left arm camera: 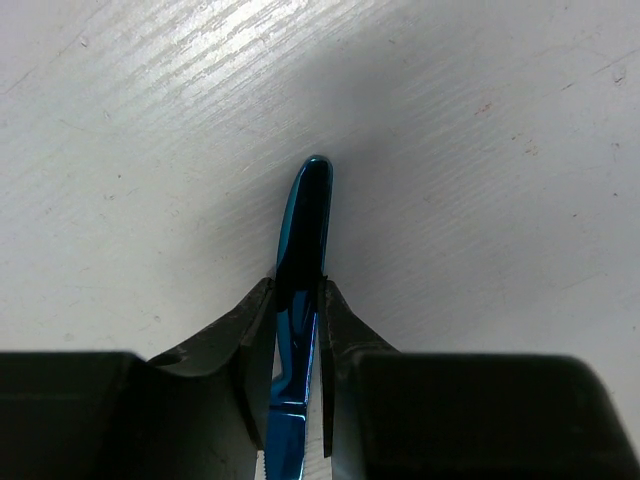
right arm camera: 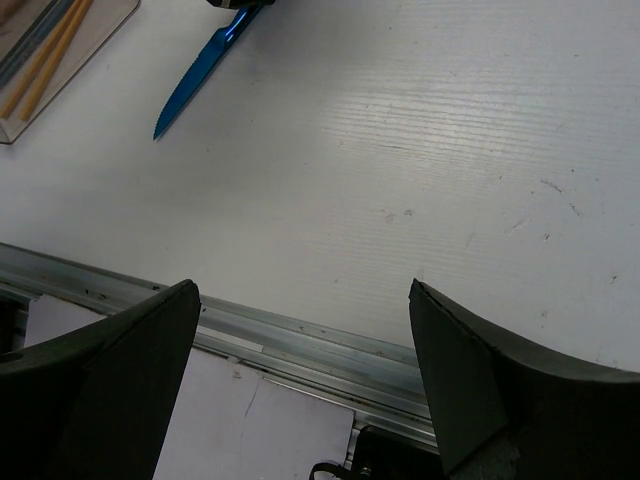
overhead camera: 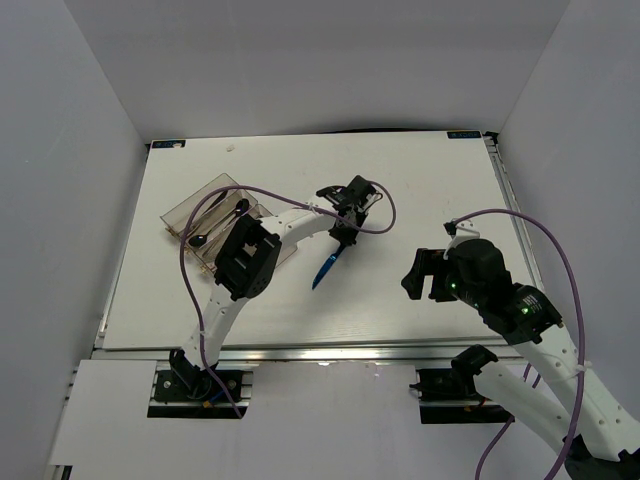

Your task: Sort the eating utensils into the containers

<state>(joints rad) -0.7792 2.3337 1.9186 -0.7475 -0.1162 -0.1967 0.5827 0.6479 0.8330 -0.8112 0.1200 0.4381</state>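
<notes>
White worktop point(overhead camera: 420, 190) carries a clear plastic tray point(overhead camera: 175, 212) of long narrow compartments. It lies to the left of the left end effector point(overhead camera: 343, 238), near but not touching. The right end effector point(overhead camera: 425, 275) hangs released over bare worktop, fingers spread wide, well apart from the tray. The left end effector is clenched on the handle of the blue knife point(overhead camera: 327, 268), whose blade slants from it toward the arm bases, outside the tray. Inside the tray, black spoons point(overhead camera: 215, 208) lie lengthwise, and thin orange sticks point(right arm camera: 45, 60) rest in a compartment by the long wall nearest the knife.
</notes>
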